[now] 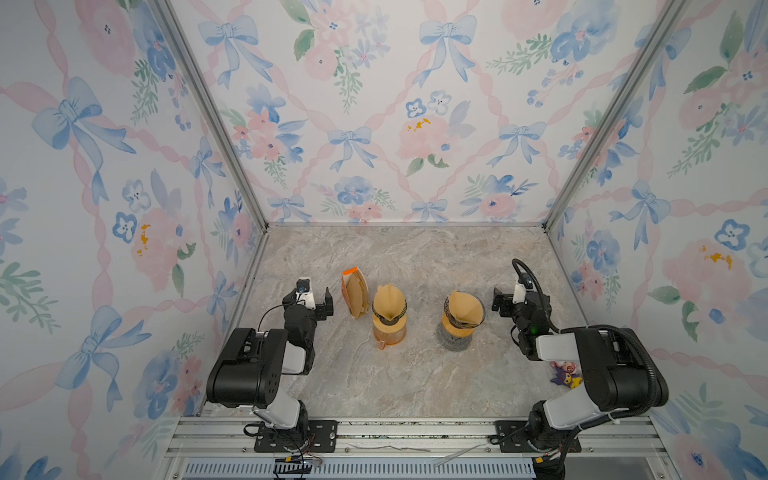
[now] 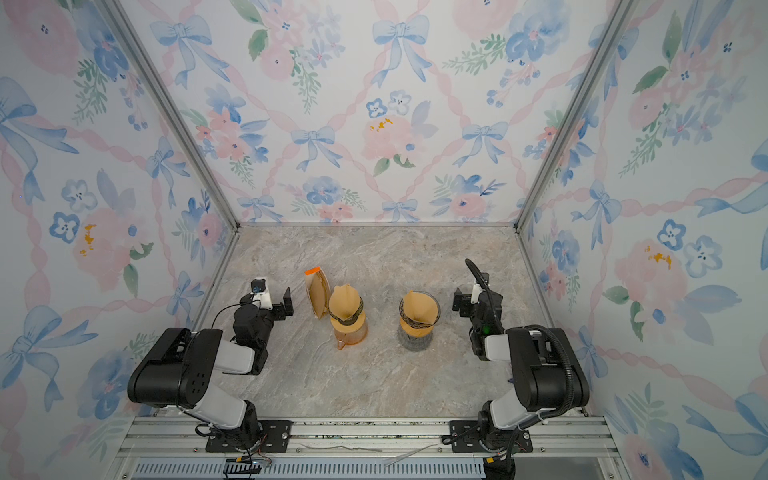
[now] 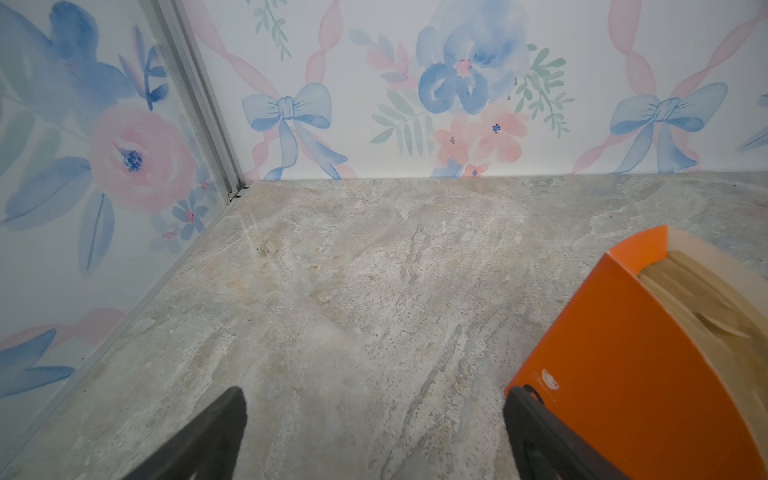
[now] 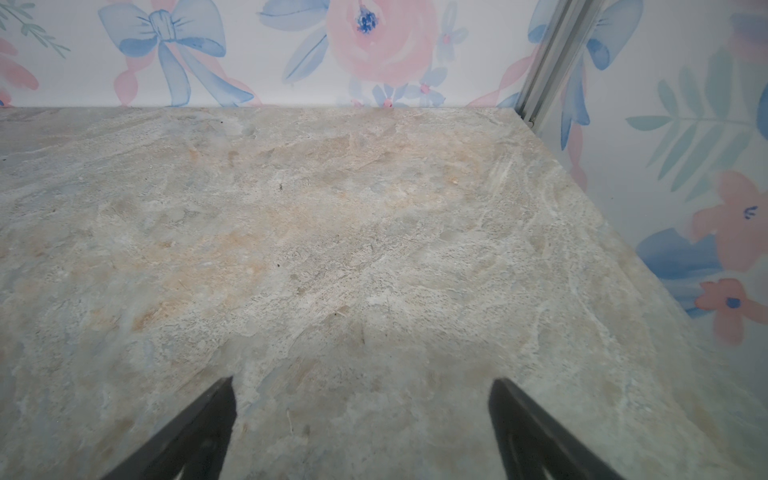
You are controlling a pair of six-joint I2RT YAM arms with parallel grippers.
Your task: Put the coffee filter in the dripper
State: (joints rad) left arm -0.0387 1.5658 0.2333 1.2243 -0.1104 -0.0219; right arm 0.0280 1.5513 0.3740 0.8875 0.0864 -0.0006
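A: Coffee filter, the tan folded paper cone (image 1: pixel 388 300): does either claw hold one?
B: No. Left gripper (image 3: pixel 374 415) and right gripper (image 4: pixel 361 399) both gape wide, empty. At the left's three o'clock in a top view stands the orange card box (image 1: pixel 350 273) of flat filters. Beyond it, one cone sits in the amber translucent dripper (image 1: pixel 389 319), another in the clear dripper (image 1: pixel 461 323), possibly glass.
A: Advice?
B: Pinch one thin sheet by its rim; paper clings and crumples.

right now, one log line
left gripper open, empty | right gripper open, empty | left dripper: filter in | right dripper: filter in | box standing
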